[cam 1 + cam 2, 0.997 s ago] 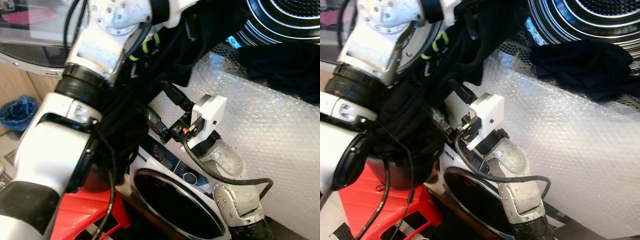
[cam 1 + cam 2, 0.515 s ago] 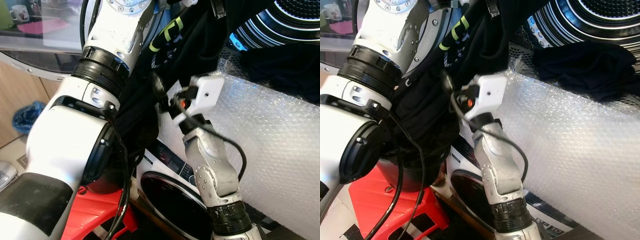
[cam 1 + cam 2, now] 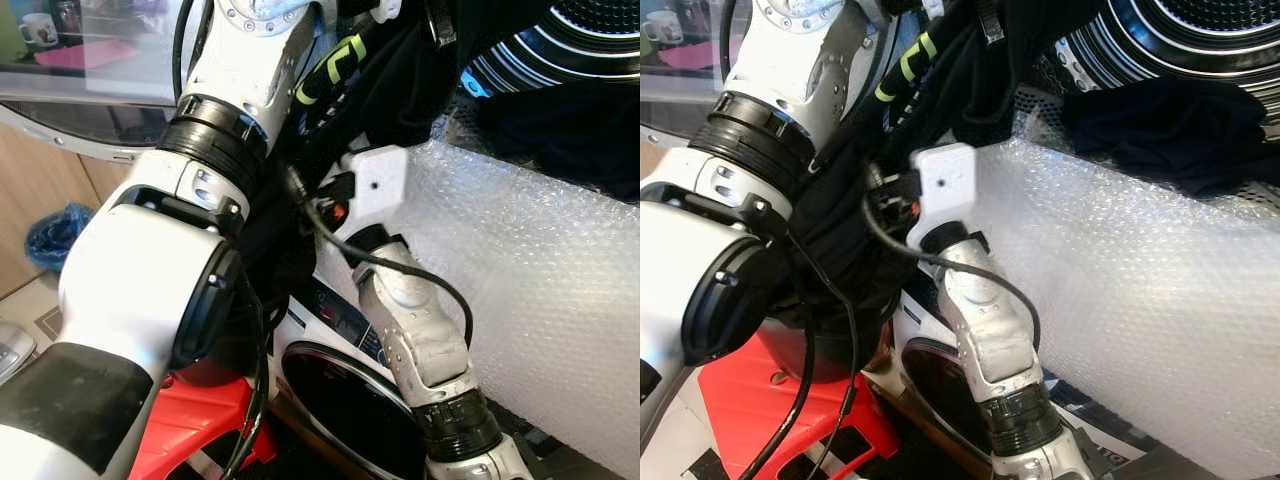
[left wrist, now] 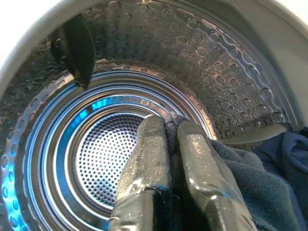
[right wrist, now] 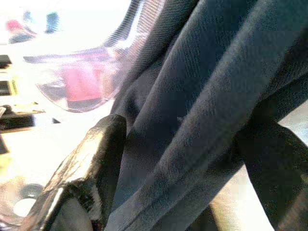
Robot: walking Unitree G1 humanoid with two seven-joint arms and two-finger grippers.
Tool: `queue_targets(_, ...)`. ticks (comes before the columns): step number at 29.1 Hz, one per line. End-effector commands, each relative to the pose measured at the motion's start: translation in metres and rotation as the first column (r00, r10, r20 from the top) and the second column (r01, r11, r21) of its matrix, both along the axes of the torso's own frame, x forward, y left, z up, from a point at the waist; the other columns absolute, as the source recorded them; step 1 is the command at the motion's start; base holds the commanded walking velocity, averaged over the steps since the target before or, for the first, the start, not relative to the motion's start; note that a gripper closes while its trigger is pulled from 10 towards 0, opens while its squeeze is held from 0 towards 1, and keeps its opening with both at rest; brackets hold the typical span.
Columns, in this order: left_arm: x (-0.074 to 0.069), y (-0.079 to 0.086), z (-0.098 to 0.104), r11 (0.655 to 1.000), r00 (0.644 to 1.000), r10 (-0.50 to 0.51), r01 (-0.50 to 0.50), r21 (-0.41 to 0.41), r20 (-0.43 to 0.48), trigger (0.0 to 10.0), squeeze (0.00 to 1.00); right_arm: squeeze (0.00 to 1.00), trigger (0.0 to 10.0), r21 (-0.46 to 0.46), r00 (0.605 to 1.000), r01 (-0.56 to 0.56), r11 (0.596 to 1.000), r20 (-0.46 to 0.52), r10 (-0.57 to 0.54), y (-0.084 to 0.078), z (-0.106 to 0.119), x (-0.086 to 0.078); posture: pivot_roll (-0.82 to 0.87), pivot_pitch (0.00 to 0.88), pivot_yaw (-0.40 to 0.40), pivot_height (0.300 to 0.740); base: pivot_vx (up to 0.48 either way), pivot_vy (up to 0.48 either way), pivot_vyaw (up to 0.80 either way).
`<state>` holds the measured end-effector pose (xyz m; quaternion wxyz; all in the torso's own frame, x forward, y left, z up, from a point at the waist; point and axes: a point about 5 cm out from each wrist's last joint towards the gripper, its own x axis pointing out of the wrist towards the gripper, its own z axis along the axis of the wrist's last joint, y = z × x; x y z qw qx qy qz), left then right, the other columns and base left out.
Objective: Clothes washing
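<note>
A black garment with a green-yellow print (image 3: 400, 70) hangs from my raised left arm and drapes down past its elbow (image 3: 840, 230). In the left wrist view my left gripper (image 4: 166, 127) is shut on a fold of this dark cloth, right in front of the open steel drum (image 4: 110, 154). My right arm rises from below, and its gripper (image 3: 300, 195) is pushed into the hanging cloth. In the right wrist view the right gripper (image 5: 192, 139) is open, with dark folds between its fingers (image 5: 96, 159). Another dark garment (image 3: 1170, 120) lies over the drum's lip.
A sheet of bubble wrap (image 3: 540, 260) covers the front below the drum opening (image 3: 1200, 30). Under it is a second machine with a round dark door (image 3: 350, 400). A red stool (image 3: 190, 430) stands at the lower left, and a blue bag (image 3: 55, 235) lies on the floor.
My right arm has swung left, and its open gripper has gone into the hanging black cloth. The left arm has lifted the garment higher, and the view has shifted.
</note>
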<state>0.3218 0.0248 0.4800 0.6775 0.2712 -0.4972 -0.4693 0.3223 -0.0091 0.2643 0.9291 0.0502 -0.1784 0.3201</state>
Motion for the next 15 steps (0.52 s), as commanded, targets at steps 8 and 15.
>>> queue_targets(8, -0.019, -0.007, 0.021, 0.998, 0.993, -0.051, 0.053, -0.017, 0.107, 10.0, 0.00, 0.00, 7.5, -0.039, 0.989, -0.095, 0.995, -0.120, 0.089, 0.032, -0.024, -0.007, 0.28, 0.078, -0.085, 0.740, 0.000, 0.000, 0.00)
queue_targets(15, -0.014, -0.002, 0.015, 0.999, 0.995, -0.040, 0.042, -0.018, 0.096, 10.0, 0.00, 0.00, 0.0, 0.036, 0.984, 0.037, 0.999, -0.176, -0.030, 0.027, -0.018, 0.006, 0.28, 0.087, -0.103, 0.740, 0.000, 0.000, 0.00)
